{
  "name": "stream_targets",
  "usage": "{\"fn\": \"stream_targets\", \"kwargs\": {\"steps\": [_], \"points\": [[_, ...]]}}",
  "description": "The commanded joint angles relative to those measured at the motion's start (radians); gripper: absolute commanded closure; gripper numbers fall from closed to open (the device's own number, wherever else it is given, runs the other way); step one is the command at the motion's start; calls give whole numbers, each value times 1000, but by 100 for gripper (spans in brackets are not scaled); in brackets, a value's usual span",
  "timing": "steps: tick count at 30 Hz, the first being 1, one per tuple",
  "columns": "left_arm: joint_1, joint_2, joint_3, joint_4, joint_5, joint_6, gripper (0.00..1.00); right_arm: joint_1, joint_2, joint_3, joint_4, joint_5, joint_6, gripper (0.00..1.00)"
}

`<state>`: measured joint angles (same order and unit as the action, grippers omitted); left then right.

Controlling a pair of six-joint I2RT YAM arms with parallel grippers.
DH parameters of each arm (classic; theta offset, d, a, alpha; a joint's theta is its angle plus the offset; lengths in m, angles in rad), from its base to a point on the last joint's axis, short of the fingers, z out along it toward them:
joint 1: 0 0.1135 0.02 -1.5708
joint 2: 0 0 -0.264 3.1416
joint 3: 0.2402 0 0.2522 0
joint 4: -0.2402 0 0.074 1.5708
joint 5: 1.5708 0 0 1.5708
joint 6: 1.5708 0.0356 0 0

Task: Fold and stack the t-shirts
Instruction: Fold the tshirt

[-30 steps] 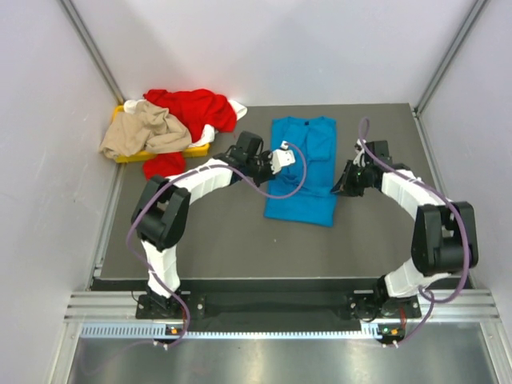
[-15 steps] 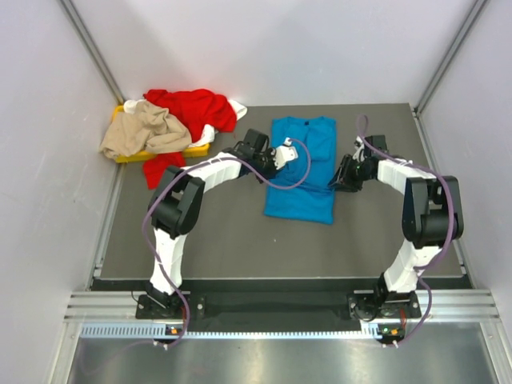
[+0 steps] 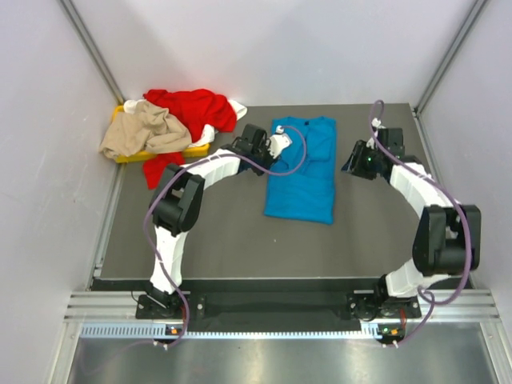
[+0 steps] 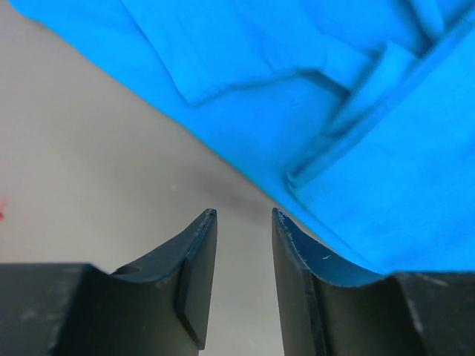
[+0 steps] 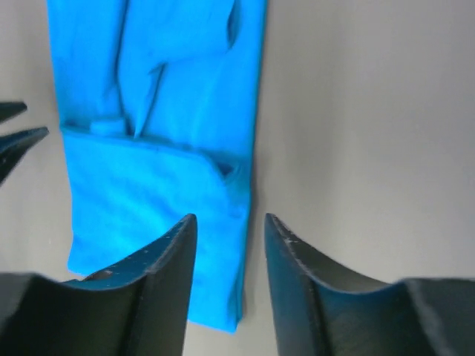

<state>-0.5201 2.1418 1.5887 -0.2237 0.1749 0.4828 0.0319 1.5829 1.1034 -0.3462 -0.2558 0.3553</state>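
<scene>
A bright blue t-shirt [image 3: 302, 172] lies flat mid-table as a long strip, its sides folded inward. My left gripper [image 3: 278, 144] hovers at the shirt's left edge near the collar end. In the left wrist view it [image 4: 243, 216] stands open over bare table, with the blue cloth [image 4: 356, 111] just beyond the right finger. My right gripper [image 3: 357, 163] is off the shirt's right edge. In the right wrist view it [image 5: 230, 220] is open and empty above the shirt's edge [image 5: 156, 148]. Red [image 3: 192, 110], beige [image 3: 144, 132] and white [image 3: 237, 109] t-shirts lie heaped at the back left.
A yellow tray [image 3: 132, 157] lies under the heap at the back left corner. Grey walls close in the table on the left, back and right. The left gripper's fingertips [image 5: 18, 133] show at the left edge of the right wrist view.
Both grippers went from shut to open and let go of the blue shirt. Both moved toward the back of the table, the right one also away from the shirt's edge.
</scene>
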Motion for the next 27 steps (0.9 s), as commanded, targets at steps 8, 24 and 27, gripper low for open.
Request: {"fn": "stream_targets", "kwargs": {"steps": [8,24,27], "points": [[-46,-246,-200,-107,288,34,58,31,43,-114,144,-166,-24,92],[-181,-230,-381,-100,89,232,57,20,283,33,122,-65,11,96],[-215,-289,-423,-111,75,275,52,22,199,33,63,-24,-15,86]]}}
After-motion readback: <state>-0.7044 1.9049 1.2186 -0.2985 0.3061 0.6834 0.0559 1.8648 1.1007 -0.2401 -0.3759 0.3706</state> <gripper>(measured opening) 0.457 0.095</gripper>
